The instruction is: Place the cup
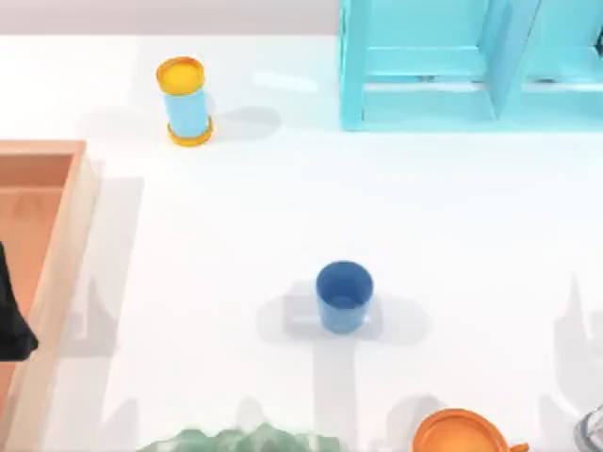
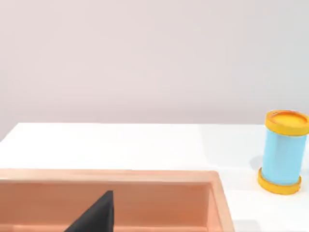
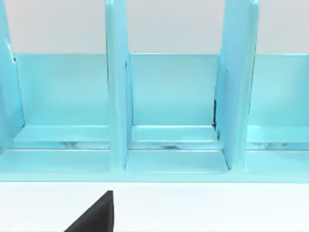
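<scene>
The cup (image 1: 344,294) is small, round and blue, with no handle. It stands upright on the white table, a little below the middle of the top view, and nothing touches it. My left gripper (image 1: 13,315) is a dark shape at the far left edge, over the wooden tray, well away from the cup. A black part of the left gripper (image 2: 96,215) hangs above the tray's inside in the left wrist view. In the right wrist view, a black part of my right gripper (image 3: 96,215) sits over the table in front of the turquoise shelf.
A wooden tray (image 1: 58,245) lies along the left edge. A light-blue cylinder with orange-yellow ends (image 1: 186,101) stands at the back left. A turquoise shelf unit (image 1: 443,66) fills the back right. An orange cup (image 1: 459,435) and a green object (image 1: 245,441) sit at the front edge.
</scene>
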You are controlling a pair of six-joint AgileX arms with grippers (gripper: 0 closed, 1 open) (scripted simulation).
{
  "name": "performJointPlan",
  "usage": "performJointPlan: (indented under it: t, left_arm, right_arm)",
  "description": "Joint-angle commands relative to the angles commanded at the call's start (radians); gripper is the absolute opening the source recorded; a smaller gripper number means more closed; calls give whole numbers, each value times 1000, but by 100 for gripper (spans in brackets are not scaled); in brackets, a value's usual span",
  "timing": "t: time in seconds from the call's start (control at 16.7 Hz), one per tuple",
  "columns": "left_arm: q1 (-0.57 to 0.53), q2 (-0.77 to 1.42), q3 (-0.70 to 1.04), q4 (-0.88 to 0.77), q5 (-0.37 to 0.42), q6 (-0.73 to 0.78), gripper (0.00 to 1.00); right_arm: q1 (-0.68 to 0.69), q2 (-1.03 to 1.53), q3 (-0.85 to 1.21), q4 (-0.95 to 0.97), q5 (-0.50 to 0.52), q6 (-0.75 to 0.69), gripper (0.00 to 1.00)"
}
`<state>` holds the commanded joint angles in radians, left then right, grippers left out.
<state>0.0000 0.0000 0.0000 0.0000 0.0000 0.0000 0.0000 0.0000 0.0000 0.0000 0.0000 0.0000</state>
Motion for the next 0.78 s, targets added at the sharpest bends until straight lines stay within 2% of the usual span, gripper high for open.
performJointPlan:
  t: [0.36,0.54,0.78]
  left_arm:
    - [0,0,0,0,0,0,100]
    - [0,0,0,0,0,0,100]
    - [0,0,0,0,0,0,100]
  right_arm:
    - [44,104,101,-87,0,46,100]
    - [116,294,285,-227,0,119,100]
    - [241,672,633,-474,1,248,100]
